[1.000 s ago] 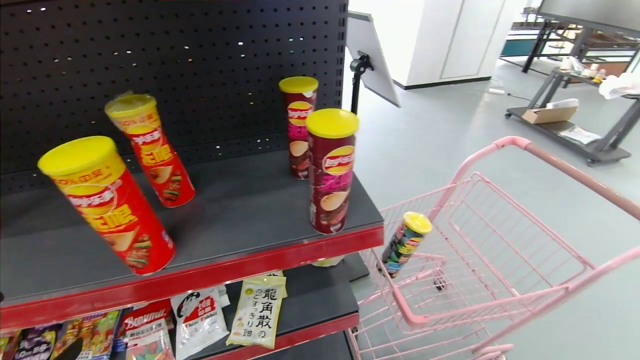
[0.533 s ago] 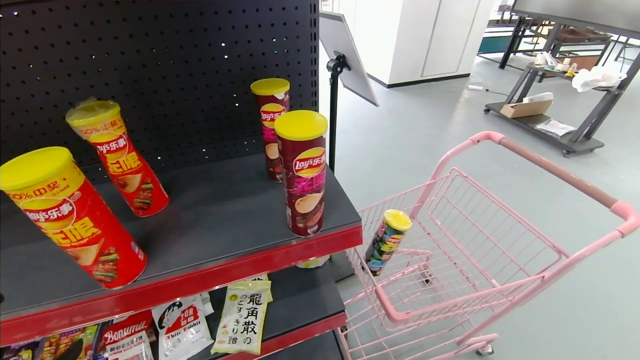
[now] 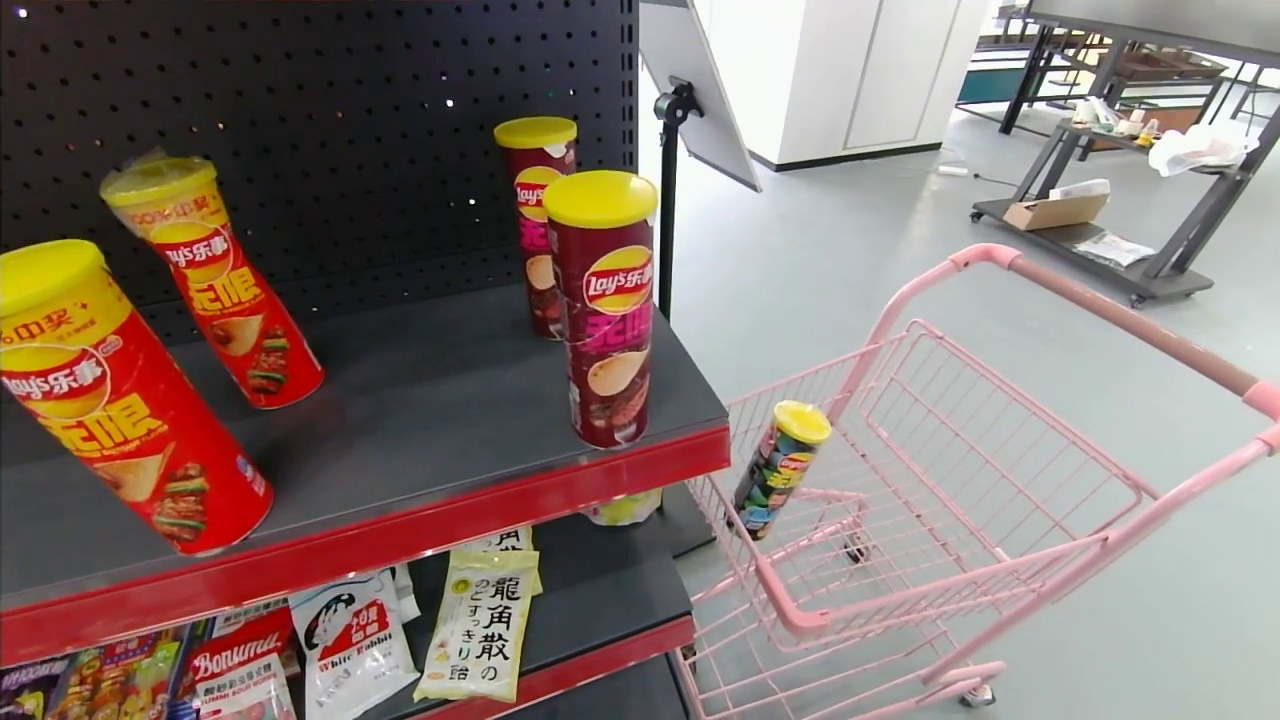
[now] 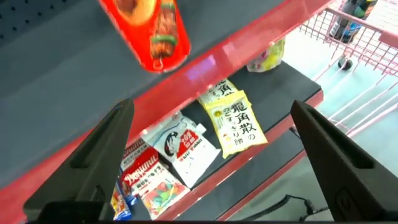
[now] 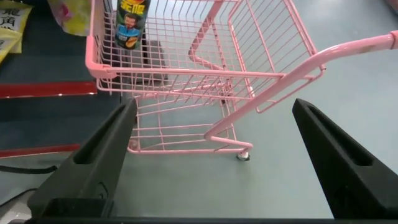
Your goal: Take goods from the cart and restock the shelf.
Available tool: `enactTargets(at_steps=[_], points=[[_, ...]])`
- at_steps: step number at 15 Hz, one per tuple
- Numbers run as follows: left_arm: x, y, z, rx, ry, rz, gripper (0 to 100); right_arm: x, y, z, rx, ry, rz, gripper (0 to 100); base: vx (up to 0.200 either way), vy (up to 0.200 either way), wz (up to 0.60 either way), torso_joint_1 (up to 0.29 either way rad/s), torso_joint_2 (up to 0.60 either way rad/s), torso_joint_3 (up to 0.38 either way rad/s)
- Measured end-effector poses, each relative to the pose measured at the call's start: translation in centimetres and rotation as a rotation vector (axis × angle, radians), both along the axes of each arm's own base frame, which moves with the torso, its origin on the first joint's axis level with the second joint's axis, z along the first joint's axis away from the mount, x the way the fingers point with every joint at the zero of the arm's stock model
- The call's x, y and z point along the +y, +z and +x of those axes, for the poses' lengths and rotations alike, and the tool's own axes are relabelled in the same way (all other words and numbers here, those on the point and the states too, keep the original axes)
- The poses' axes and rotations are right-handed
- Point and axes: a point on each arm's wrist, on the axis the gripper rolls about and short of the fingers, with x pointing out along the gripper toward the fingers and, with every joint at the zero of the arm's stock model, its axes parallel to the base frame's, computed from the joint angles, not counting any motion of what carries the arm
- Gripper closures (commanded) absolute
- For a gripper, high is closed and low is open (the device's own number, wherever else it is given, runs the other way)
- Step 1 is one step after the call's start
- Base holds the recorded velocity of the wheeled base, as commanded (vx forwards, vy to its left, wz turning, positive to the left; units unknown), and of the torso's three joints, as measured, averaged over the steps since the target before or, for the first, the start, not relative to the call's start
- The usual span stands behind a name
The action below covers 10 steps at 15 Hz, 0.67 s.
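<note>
Right now, one small can [image 3: 782, 468] with a yellow lid is seen in the pink cart [image 3: 1120, 325]. It is tipped a little and is propped in the corner of the basket nearest the shelf [image 3: 420, 420], so it is kept from rolling. Nothing else can be seen in the basket.

On the top board, two red cans [image 3: 110, 400] are stood at the robot's left and two dark red cans [image 3: 605, 310] at its right. All are set with lids up, one behind the other, so the front ones can be seen and picked. A bare gap is left between the two rows, and that is likely where the small can could be put.

The left gripper [image 4: 211, 155] is held wide and nothing is held in it. It is hung by the shelf's red edge, over the flat snack bags [image 3: 485, 625] on the lower board. The right gripper [image 5: 214, 158] is spread wide too, with nothing in it, and is pointed at the cart. It is probably kept wide so the round can will fit between its fingers. The can has not yet been picked up.
</note>
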Motion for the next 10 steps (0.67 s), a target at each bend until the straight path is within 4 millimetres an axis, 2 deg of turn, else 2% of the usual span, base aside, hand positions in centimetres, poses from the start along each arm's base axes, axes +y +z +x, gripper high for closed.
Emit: enactTargets(at_steps=[5, 10], points=[[0.5, -0.9, -1.4, -0.006, 0.001, -0.003, 0, 0.0, -0.4, -0.1, 0.004, 0.0, -0.002, 0, 0.0, 0.0, 0.0, -0.176, 0.49, 0.318], [0.7, -1.2, -1.9, -0.033, 0.0, -0.013, 0, -0.1, -0.6, -0.2, -0.003, 0.0, 0.0, 0, 0.0, 0.0, 0.0, -0.163, 0.54, 0.37]])
